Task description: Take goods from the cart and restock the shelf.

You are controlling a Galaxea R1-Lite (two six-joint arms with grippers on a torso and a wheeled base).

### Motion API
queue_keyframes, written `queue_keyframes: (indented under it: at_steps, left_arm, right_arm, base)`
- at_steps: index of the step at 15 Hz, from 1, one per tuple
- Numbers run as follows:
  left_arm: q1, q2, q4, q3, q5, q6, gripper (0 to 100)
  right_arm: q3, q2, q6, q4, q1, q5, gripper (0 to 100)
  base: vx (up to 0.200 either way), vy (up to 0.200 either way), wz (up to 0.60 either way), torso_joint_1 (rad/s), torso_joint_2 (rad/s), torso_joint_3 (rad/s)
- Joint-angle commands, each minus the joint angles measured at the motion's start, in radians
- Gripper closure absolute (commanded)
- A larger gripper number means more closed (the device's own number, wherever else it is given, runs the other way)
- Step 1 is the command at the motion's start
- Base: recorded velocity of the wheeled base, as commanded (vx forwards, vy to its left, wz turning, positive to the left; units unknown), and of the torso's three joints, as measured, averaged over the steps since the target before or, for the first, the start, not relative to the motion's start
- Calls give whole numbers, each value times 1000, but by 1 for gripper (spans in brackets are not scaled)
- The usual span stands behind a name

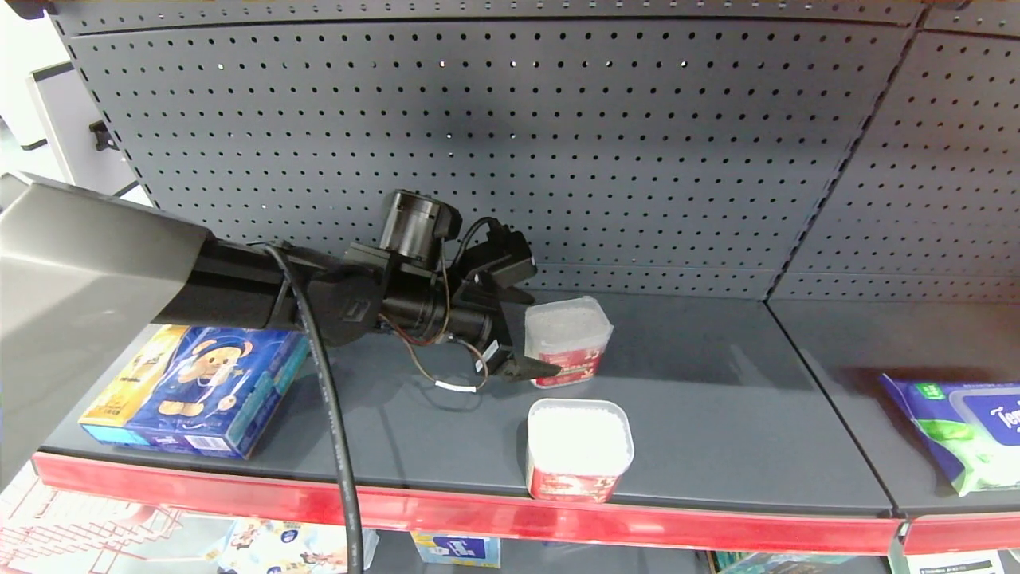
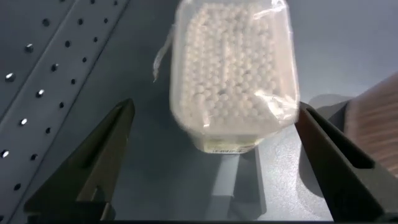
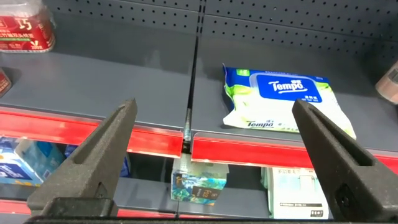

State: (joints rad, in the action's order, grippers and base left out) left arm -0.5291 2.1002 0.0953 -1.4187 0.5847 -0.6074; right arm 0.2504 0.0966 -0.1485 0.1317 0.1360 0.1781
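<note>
left gripper [image 2: 214, 107] jaws stand wide apart. the clear plastic tub of white cotton swabs [image 1: 567, 339] sits upright on the dark grey metal shelf [image 1: 717, 399], dead ahead between the fingertips, its side against the right-hand one. right gripper [image 3: 214, 106] gapes too, well off.

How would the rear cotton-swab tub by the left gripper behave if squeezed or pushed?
Probably light: the rear tub looks like thin clear plastic packed with cotton swabs. Its walls may flex under a squeeze. Standing on a flat base, it should slide on the smooth shelf rather than roll.
</note>
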Motion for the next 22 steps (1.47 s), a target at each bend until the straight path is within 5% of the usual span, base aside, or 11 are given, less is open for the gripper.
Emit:
queue_keyframes:
  at_steps: [1,5,8,22]
  left_arm:
    - [-2,-6,0,-3,-6,8,0]
    - [-3,-2,0,-5,-8,12,0]
    - [-3,7,0,-25,-34,71,0]
    - [55,20,1,-35,-40,72,0]
  right_arm:
    - [1,3,0,0,1,0,0]
    - [1,3,0,0,1,0,0]
    - [3,3,0,0,1,0,0]
    - [-5,3,0,2,1,1,0]
  base:
    - [0,0,0,0,0,0]
    - [0,0,0,0,0,0]
    - [0,0,0,0,0,0]
    - [0,0,0,0,0,0]
